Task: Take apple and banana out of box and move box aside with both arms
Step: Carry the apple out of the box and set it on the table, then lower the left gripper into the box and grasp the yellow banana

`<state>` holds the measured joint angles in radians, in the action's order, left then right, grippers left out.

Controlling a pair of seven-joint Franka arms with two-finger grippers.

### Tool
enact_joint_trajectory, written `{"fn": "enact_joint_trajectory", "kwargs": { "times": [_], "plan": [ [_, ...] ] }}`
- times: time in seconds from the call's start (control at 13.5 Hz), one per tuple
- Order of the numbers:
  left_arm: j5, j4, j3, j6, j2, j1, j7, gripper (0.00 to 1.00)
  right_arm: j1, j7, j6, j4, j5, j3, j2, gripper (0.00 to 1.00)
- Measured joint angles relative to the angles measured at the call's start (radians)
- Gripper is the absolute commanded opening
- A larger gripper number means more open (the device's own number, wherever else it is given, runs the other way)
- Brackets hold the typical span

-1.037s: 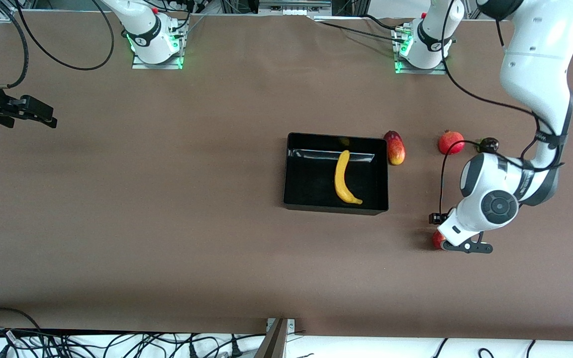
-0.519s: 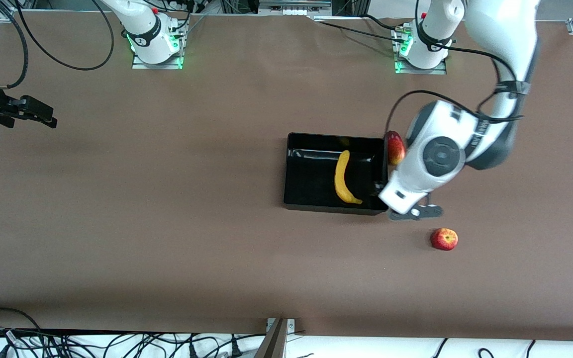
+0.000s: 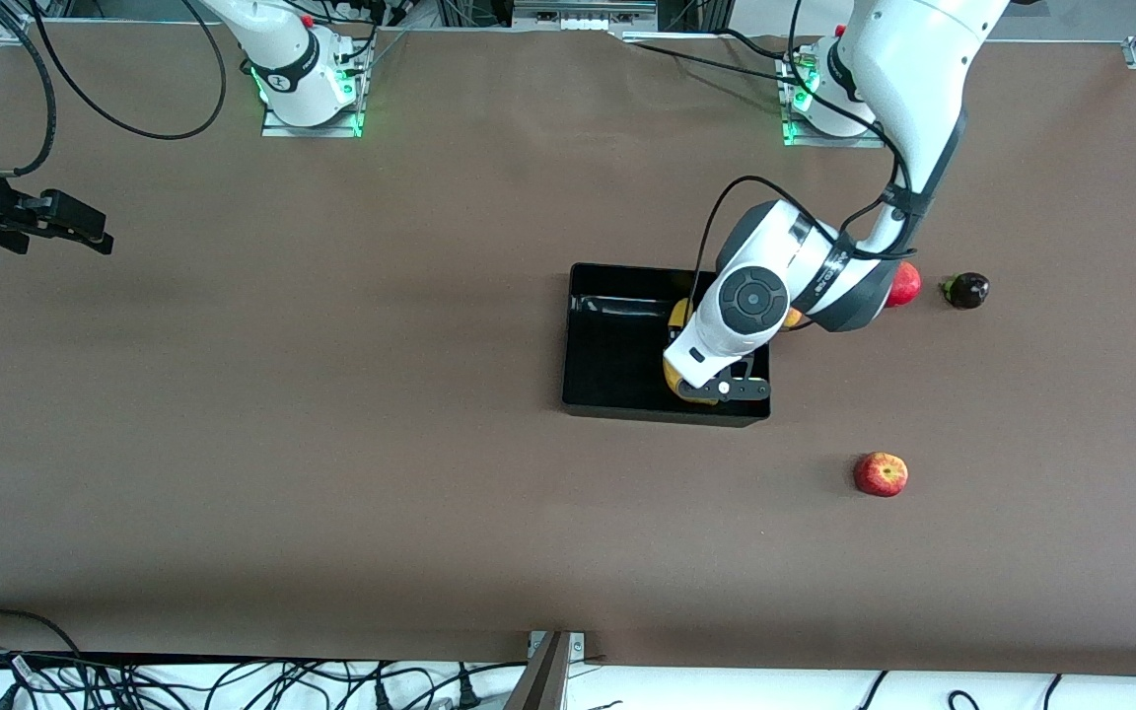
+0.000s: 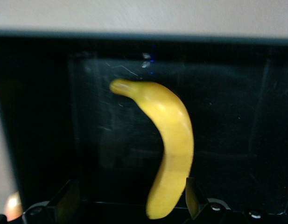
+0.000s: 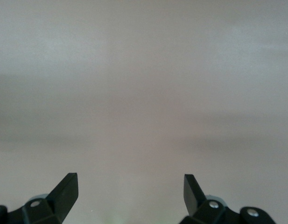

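1. While my left gripper [image 3: 716,387] hangs over the box [image 3: 617,394] with its jaws spread wide and empty, the banana [image 4: 169,140] lies flat on the box floor under it, one end passing close by a fingertip [image 4: 193,198] in the left wrist view.
2. Risk – an off-centre descent: a finger could land on the banana and not beside it, pressing or skidding it.
3. Risk – my gripper sits over the inside of the box; a finger catching a wall could shove the box.
4. The apple already rests on the table, well apart from the box – nearer the front camera.
5. My right gripper [image 5: 129,191] waits over bare table at its own end, jaws apart, empty.
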<state>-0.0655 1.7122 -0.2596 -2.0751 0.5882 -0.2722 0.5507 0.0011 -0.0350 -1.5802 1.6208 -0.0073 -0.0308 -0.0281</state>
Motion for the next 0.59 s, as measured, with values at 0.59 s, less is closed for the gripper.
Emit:
{"fn": "enact_joint_trajectory", "kwargs": {
  "times": [0.59],
  "plan": [
    [0.011, 0.077, -0.015, -0.164, 0.051, -0.001, 0.08, 1.0, 0.0, 0.0, 0.0, 0.0, 0.0, 0.0, 0.0, 1.0]
  ]
}}
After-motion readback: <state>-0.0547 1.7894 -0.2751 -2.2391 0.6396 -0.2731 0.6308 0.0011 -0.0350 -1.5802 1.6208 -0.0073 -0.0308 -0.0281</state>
